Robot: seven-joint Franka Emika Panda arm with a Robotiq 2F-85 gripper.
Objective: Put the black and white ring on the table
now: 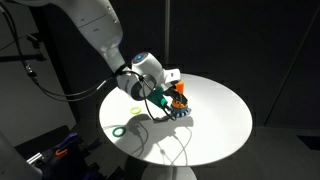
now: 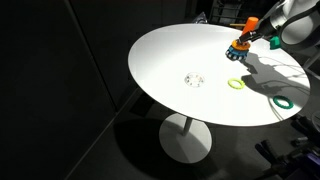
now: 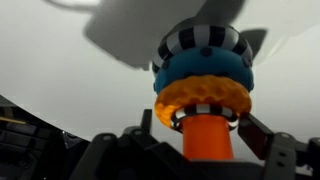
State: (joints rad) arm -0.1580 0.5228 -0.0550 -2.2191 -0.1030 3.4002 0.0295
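Gripper at peg; target ring lowest in stack.
The gripper (image 3: 209, 128) is set astride the orange peg (image 3: 208, 142); it is not clamped. Toward 12 o'clock, the orange ring (image 3: 205, 98), blue ring (image 3: 200, 72) and black and white ring (image 3: 203, 42) are stacked, the last nearest the table (image 3: 60, 70). Upper rings are best drawn off straight along the peg.

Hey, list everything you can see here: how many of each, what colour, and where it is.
table: one, white, round, under everything
peg: one, orange, upright near the table's edge
black and white ring: one, striped, lowest on the peg
blue ring: one, blue, on the peg above the striped one
orange-yellow ring: one, topmost on the peg
yellow ring: one, flat on the table beside the peg
green ring: one, flat near the rim
pale ring: one, whitish, alone towards the middle
arm: one, white, reaching over the table
end effector: one, dark, open, fingers either side of the peg
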